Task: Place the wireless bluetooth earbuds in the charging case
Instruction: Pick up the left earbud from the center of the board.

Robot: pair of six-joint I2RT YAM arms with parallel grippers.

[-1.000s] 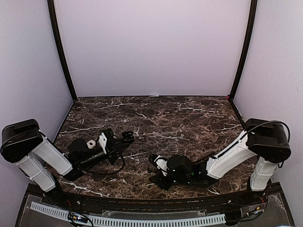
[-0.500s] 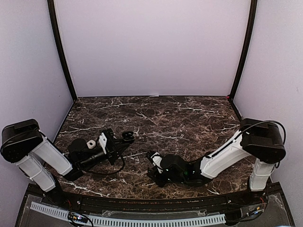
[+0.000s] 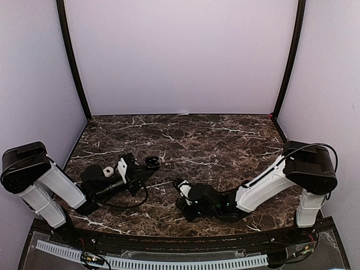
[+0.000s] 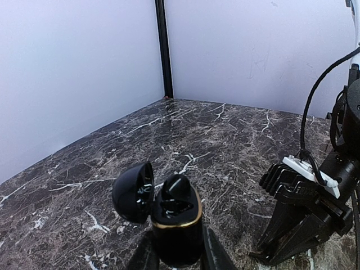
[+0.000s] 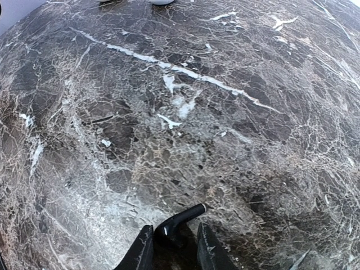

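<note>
Top view: my left hand [image 3: 145, 166] holds the black case [image 3: 151, 162] over the dark table [image 3: 225, 140], near the left side; I hold it with its mouth open so a bud can go in; my right hand [image 3: 181, 187] is low on the table near the front, apart from the case; the bud is too small to see from up here.

Left wrist view: my two left fingers are clamped on the bottom of the case, one on each side; the case is smooth, shiny and egg-shaped, with a thin gold ring [image 4: 175, 224] round its mouth; the lid [image 4: 133, 191] hangs open to the left like a little cup; a shiny black lump [image 4: 177, 184] pokes out of the top, and I think it is a bud already in its hole.

Right wrist view: a small black bud [image 5: 175, 224] lies on the table right between my right fingers [image 5: 142, 250]; it has a round body and a short stem pointing up and to the right; the fingers are close on each side, but I cannot tell if they pinch it yet; the table is hard stone, brown with white veins, so the slippery bud could slide.
</note>
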